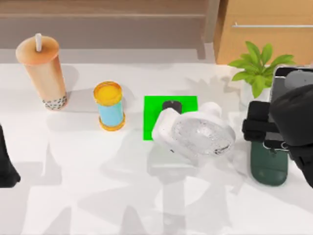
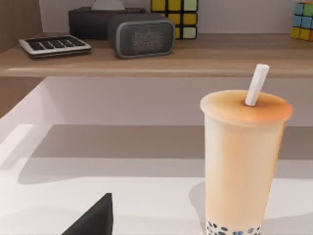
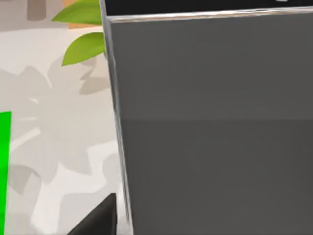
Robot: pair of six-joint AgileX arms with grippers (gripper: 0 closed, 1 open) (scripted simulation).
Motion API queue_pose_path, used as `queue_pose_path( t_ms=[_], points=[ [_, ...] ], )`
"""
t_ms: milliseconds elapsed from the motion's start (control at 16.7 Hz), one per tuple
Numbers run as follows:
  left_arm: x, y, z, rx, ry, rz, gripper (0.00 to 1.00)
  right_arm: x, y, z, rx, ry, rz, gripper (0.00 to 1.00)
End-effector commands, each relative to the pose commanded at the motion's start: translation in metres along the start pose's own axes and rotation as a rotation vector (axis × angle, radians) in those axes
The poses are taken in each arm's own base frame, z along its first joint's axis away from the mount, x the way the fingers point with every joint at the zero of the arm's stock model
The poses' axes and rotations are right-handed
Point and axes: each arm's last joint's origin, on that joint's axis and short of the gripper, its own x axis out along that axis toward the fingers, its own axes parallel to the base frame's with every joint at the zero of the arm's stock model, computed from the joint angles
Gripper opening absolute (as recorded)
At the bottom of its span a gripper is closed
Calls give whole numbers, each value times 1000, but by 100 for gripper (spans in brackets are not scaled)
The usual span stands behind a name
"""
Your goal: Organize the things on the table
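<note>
Right claw (image 1: 266, 129): I see it at the counter's right side, over a dark green object; its black body hides the fingers, so I cannot tell whether they pinch the phone or stand apart.
Phone (image 1: 286, 81): at the right edge, its grey screen rising beside my right arm; in the right wrist view the screen (image 3: 210, 122) is very close to the camera.
Left arm: parked at the counter's left edge, with 1 dark finger tip (image 2: 95, 218) in the left wrist view; I cannot tell the left claw's state.
Fan (image 1: 198, 132): white with a clear cage, tilted over, its base overlapping the right part of the green patch (image 1: 154, 117).
Gadget (image 1: 171, 105): small, black, on the patch near its far edge, just beside the fan's base.
Tea cup (image 1: 43, 73): upright at the far left of the counter (image 1: 88, 196), white straw up; the left wrist view shows it (image 2: 242, 166) close ahead, dark pearls at the bottom.
Can (image 1: 110, 106): blue with an orange lid, upright between the tea cup and the patch.
Plant (image 1: 257, 66): green leaves, far right, behind the phone.
Green object (image 1: 268, 164): dark, rounded, lying flat under my right arm.
Shelf (image 2: 156, 58): behind the counter, carrying a calculator (image 2: 55, 45), a grey speaker (image 2: 142, 35) and 2 colour cubes.
</note>
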Motion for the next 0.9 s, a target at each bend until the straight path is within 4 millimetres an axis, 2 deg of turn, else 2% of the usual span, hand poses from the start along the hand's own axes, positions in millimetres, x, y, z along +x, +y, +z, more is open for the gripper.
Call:
queue_pose_path(
  t_ms=[660, 900],
  points=[
    [0, 0, 0, 0, 0, 0, 100, -24, -5, -15, -4, -1, 0, 100],
    [0, 0, 0, 0, 0, 0, 100, -25, -5, -16, 0, -1, 1, 100]
  ],
)
